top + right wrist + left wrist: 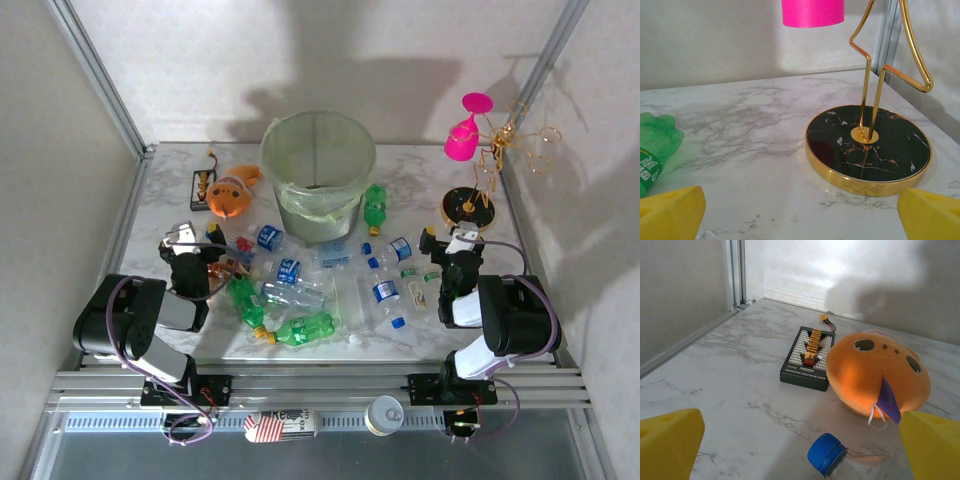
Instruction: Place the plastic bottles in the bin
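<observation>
marble worktop [420, 172] strewn with small clear and green plastic bottles [288, 271], lying just in front of the tall pale-green translucent round bin [300, 205]; left pincer [800, 442] and right pincer [800, 214] both gape wide apart, holding nothing.

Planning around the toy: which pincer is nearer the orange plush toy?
Left. The left pincer sits just on the near side of the orange plush toy; the right pincer is far off to the right, by the black-and-gold stand.
</observation>
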Controlling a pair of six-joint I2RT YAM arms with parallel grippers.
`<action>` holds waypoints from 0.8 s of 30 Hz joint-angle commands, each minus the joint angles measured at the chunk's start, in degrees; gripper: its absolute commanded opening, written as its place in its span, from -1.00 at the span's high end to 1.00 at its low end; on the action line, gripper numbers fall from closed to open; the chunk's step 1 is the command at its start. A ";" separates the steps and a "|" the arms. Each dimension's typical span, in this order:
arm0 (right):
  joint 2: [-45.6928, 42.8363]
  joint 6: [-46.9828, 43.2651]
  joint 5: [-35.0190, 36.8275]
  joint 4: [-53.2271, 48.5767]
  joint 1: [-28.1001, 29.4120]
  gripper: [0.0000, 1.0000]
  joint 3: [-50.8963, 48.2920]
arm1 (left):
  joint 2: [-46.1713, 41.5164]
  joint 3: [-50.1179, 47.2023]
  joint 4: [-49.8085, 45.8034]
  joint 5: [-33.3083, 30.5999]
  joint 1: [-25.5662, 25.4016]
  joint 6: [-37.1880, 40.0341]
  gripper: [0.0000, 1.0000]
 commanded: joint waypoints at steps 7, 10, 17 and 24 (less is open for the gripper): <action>0.10 0.11 0.89 2.23 0.27 -0.98 0.02 | -0.22 1.19 -0.59 1.23 0.83 -0.99 -0.99; 0.15 0.15 0.81 1.98 0.27 -0.98 0.11 | -0.30 1.23 -0.81 1.65 1.10 -1.09 -0.99; 0.06 0.28 0.44 1.67 0.07 -0.98 0.29 | -0.29 1.25 -0.89 1.66 1.10 -1.09 -0.99; 0.06 0.19 0.52 1.84 0.08 -0.98 0.18 | -0.30 1.16 -0.81 1.65 1.10 -1.09 -0.99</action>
